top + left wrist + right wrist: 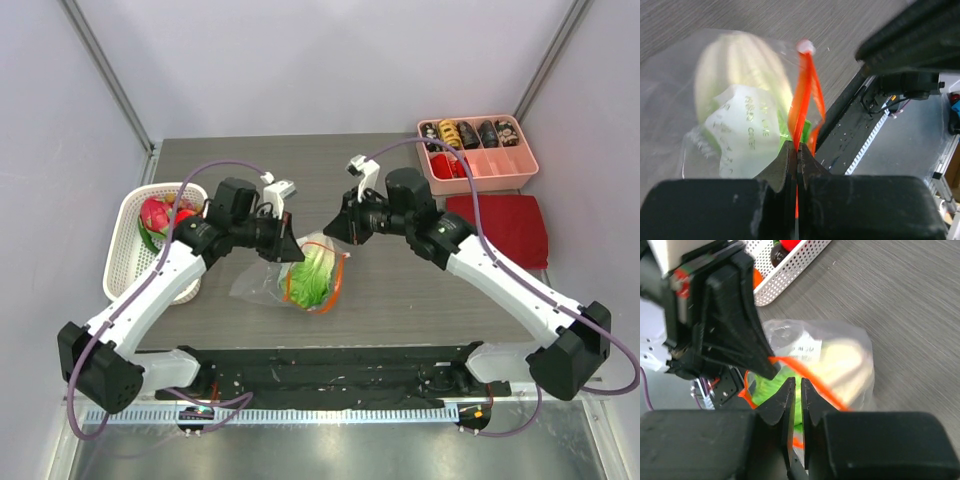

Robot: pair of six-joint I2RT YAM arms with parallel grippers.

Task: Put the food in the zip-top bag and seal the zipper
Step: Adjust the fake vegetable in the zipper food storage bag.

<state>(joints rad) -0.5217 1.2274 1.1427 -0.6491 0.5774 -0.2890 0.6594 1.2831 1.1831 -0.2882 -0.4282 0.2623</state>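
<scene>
From above I count two hands, one zip-top bag [255,285], one lettuce head [312,278], one white basket [122,262], one pink compartment tray [482,168] and one dark red cloth [500,225]. The bag hangs above the grey surface [400,290] between my arms with the lettuce head inside it. Its orange-red zipper [342,272] loops around the greens. My left hand [287,247] is at the bag's upper left edge, and my right hand [335,230] is just beside its top, on the other side. The basket, well off to my left, holds one dragon fruit [155,213] and one red fruit [185,214].

In the left wrist view, my left fingers are pressed together and pinch the zipper. The strip runs up and away from their tips. The pale lettuce sits just beyond them, to the left, behind the clear film and a white printed label [740,131].

In the right wrist view, my right fingers are drawn almost together, with only a thin slit between them. The zipper crosses right at their tips, but I cannot tell whether they grip it. The bag and lettuce lie directly beyond them. My left hand's black wedge holds the strip's other end.
</scene>
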